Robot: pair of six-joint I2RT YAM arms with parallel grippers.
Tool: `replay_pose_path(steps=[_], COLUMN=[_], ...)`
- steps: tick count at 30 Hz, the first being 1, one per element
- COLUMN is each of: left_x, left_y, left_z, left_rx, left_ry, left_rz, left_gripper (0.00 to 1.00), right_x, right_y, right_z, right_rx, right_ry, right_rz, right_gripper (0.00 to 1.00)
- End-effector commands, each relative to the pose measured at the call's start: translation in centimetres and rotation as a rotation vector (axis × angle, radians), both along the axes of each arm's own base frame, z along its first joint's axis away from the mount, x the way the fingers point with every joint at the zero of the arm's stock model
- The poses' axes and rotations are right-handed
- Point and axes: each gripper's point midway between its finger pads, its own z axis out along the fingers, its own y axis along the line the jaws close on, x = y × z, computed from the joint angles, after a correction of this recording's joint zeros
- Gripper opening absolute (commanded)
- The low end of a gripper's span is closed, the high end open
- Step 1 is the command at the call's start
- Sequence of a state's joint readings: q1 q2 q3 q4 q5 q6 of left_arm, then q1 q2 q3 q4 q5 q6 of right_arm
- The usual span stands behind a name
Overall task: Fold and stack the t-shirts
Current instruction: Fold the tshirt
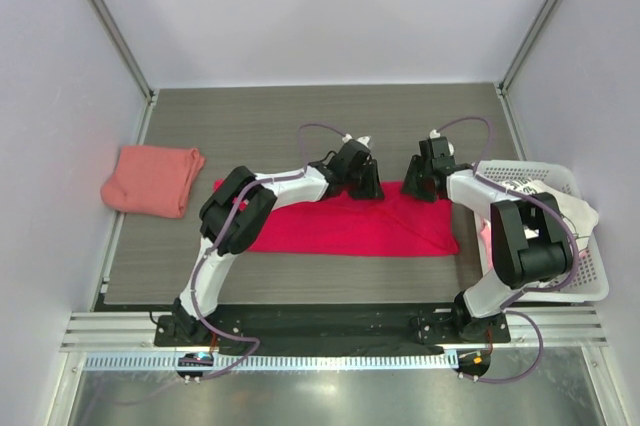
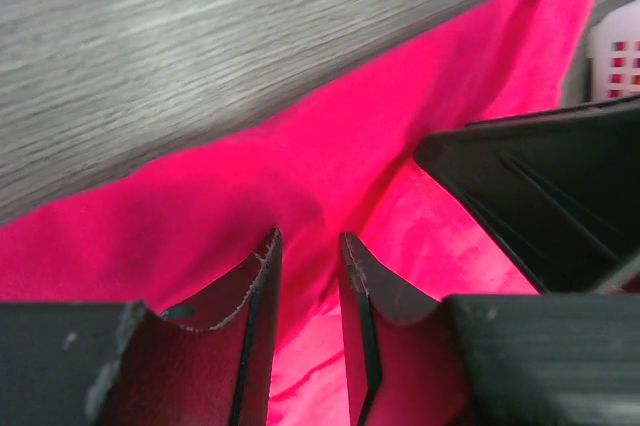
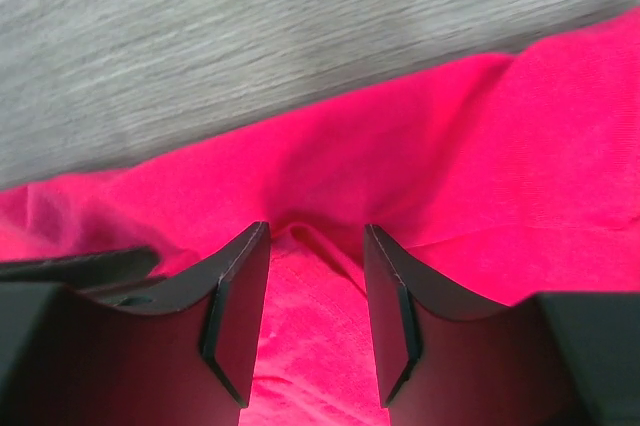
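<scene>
The crimson t-shirt [image 1: 340, 226] lies across the middle of the table as a long folded strip. Both grippers are down on its far edge, close together. My left gripper [image 1: 365, 186] [image 2: 310, 236] has its jaws narrow but apart, with a raised ridge of the crimson cloth [image 2: 250, 176] between the tips. My right gripper [image 1: 418, 189] [image 3: 316, 228] stands open, straddling a loose fold of the same cloth [image 3: 450, 146] that neither finger pinches. The salmon-pink t-shirt [image 1: 152, 179] lies folded at the left. A white t-shirt [image 1: 560, 201] is bunched in the basket.
A white slatted basket [image 1: 598, 266] stands at the right edge of the table; its corner [image 2: 615, 56] shows in the left wrist view. Grey wood-grain tabletop [image 1: 300, 126] stretches behind the shirt. Frame posts and white walls enclose the table.
</scene>
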State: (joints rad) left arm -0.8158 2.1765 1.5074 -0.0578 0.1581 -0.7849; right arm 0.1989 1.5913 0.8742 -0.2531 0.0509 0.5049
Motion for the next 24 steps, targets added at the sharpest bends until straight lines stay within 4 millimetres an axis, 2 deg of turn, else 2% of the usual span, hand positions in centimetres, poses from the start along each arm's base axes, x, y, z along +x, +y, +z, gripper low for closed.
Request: replay_pose_path(steps=[1, 5, 8, 9, 13, 15, 19, 20, 21, 24], left_x=[-0.4, -0.2, 0.1, 0.1, 0.3, 0.3, 0.4, 0.4, 0.5, 0.6], left_y=[-0.1, 0.4, 0.7, 0.7, 1.0, 1.0, 1.0, 1.0, 1.0, 1.1], left_z=[-0.4, -1.0, -1.2, -1.3, -1.5, -1.5, -1.4, -1.3, -1.2, -1.2], left_rx=[0.001, 0.026, 0.030, 0.029, 0.036, 0.036, 0.036, 0.036, 0.035, 0.042], left_ry=[0.056, 0.073, 0.083, 0.087, 0.095, 0.095, 0.090, 0.088, 0.084, 0.076], left_rz=[0.002, 0.023, 0.035, 0.036, 0.042, 0.043, 0.043, 0.042, 0.042, 0.042], left_gripper=[0.30, 0.29, 0.30, 0.30, 0.29, 0.29, 0.29, 0.29, 0.28, 0.28], right_x=[0.9, 0.2, -0.1, -0.2, -0.8, -1.3, -3.6, -4.4, -5.0, -8.2], right_y=[1.5, 2.4, 2.7, 2.7, 2.7, 3.2, 3.9, 4.4, 5.1, 6.8], right_z=[1.1, 1.5, 1.9, 2.0, 2.4, 3.4, 4.1, 4.1, 4.9, 3.6], right_rx=[0.059, 0.110, 0.126, 0.125, 0.133, 0.163, 0.212, 0.226, 0.257, 0.319], right_ry=[-0.053, -0.062, -0.064, -0.066, -0.063, -0.078, -0.080, -0.072, -0.090, -0.032], right_rz=[0.068, 0.105, 0.121, 0.124, 0.129, 0.139, 0.153, 0.161, 0.166, 0.189], right_gripper=[0.49, 0.42, 0.26, 0.17, 0.02, 0.01, 0.01, 0.01, 0.03, 0.06])
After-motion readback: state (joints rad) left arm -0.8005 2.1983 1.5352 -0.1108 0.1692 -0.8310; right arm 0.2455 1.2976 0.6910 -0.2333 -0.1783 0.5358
